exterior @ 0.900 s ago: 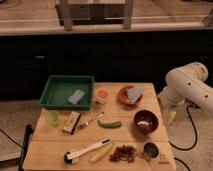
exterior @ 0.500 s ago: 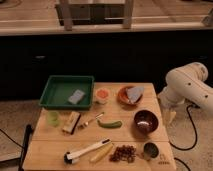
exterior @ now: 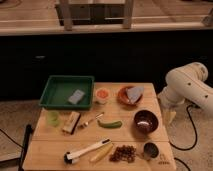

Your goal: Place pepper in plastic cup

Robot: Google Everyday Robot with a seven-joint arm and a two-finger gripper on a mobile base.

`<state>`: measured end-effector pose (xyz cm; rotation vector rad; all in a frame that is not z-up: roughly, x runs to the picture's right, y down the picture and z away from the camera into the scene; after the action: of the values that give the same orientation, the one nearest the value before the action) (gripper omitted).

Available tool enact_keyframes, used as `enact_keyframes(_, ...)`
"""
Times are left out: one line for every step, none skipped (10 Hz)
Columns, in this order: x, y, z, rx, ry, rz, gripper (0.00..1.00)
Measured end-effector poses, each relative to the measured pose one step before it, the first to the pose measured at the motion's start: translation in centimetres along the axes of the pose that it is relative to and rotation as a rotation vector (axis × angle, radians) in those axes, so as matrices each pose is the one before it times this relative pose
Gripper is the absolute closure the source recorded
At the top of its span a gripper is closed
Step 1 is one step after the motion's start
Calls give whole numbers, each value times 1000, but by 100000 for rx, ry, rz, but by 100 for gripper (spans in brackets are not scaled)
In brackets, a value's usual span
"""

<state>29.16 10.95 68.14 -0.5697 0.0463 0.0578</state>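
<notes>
Nothing moved, pepper point(exterior: 110, 124) long axis left-right, gripper point(exterior: 170, 116) rt of table point(exterior: 50, 150), state unclear

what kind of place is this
Probably a test kitchen or lab: a wooden table laid with a green tray, dark bowl and pepper, a counter behind, the gripper hanging beside the table's right edge.

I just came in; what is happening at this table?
A white robot arm stands at the right of the wooden table. Its tool hangs beside the table's right edge, apart from every object. The green pepper lies on the table, left of the dark bowl, untouched. The plastic cup stands behind the pepper, beside the green tray. The pepper is not yet in it.
</notes>
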Motion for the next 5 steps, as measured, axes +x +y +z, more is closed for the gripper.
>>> enact_keyframes(0,-1,-2,4,1,1,20)
enact_keyframes(5,2,2,-2,9,3,20)
enact_keyframes(-5,-2,0,2,-10,0,20)
enact_keyframes(-1,0,-2,1,1,-5,20)
enact_keyframes(-199,-140,153,194,1231,-1677,20)
